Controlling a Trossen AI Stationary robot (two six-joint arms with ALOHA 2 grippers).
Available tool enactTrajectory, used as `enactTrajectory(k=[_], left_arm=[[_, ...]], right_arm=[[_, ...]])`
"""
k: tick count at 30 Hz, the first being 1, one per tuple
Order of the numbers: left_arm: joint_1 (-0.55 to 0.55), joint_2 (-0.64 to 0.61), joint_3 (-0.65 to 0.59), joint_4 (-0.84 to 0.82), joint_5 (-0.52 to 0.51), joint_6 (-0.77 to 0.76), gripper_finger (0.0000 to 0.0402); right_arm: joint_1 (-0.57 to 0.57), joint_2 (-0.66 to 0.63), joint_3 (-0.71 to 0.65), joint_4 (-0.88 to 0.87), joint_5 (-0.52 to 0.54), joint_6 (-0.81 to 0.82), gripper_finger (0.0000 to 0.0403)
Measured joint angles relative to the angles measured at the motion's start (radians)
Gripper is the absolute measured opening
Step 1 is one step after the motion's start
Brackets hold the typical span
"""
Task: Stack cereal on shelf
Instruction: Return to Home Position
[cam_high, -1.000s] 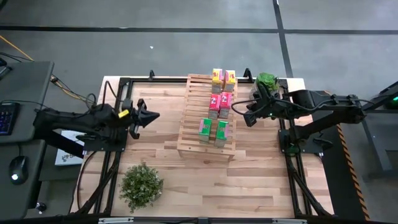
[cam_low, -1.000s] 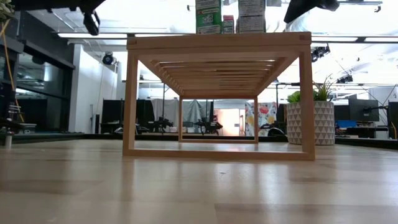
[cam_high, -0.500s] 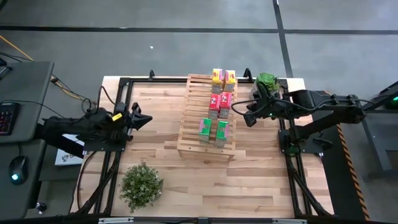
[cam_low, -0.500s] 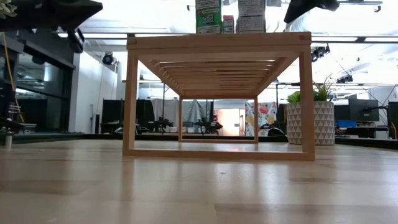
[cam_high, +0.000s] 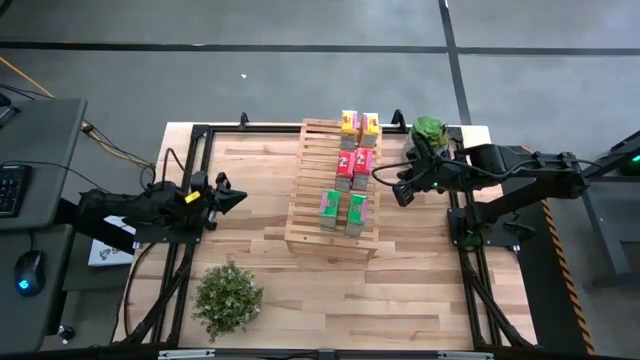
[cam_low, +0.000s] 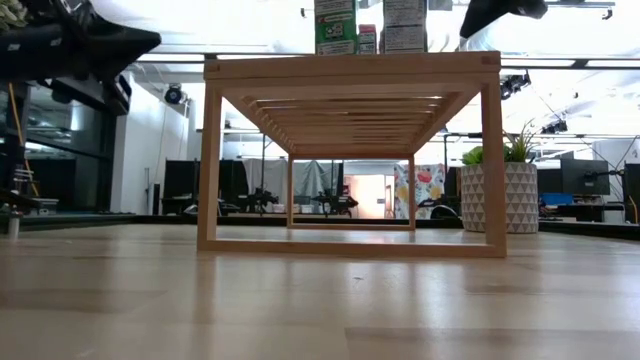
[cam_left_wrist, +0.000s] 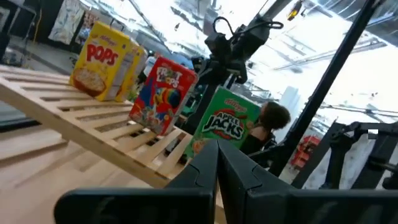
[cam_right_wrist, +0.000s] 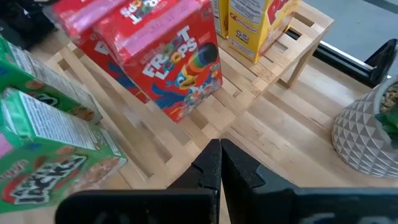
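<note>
The left gripper (cam_high: 236, 197) hangs over the bare tabletop (cam_high: 250, 150), fingers pressed together, holding nothing. Ahead of its tips, well apart, stands the shelf (cam_high: 312, 190). All six boxes sit on top in three pairs along the side farther from this gripper: yellow boxes (cam_left_wrist: 102, 59) reading "POPS", red boxes (cam_right_wrist: 180, 68) reading "Froot Loops", and green boxes (cam_left_wrist: 224, 121) reading "Apple Jacks". The right gripper (cam_high: 404, 175), fingers together and empty, hovers just beside the red pair.
</note>
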Motion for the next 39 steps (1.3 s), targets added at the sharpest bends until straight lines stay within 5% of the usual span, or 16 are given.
enactTrajectory(k=[11, 17, 21, 27, 31, 39], left_arm=[[0.002, -0.001, 0.0, -0.04, 0.067, -0.004, 0.0], [0.002, 0.0, 0.0, -0.043, 0.068, 0.006, 0.0], [0.002, 0.0, 0.0, -0.043, 0.069, 0.004, 0.0], [0.002, 0.0, 0.0, -0.042, 0.069, 0.005, 0.0], [0.002, 0.0, 0.0, -0.042, 0.069, 0.005, 0.0001], [0.002, 0.0, 0.0, -0.042, 0.069, 0.005, 0.0001]], right_arm=[[0.056, -0.091, 0.0, -0.099, -0.03, -0.048, 0.0], [0.203, -0.276, -0.08, -0.007, 0.083, -0.049, 0.0], [0.295, -0.44, -0.315, 0.231, 0.13, -0.086, 0.0], [0.324, -0.63, -0.762, 0.842, 0.093, -0.28, 0.0], [0.252, -0.704, -0.995, 1.252, -0.045, -0.385, 0.0], [0.077, -0.886, -1.223, 1.397, -0.214, -0.471, 0.0]])
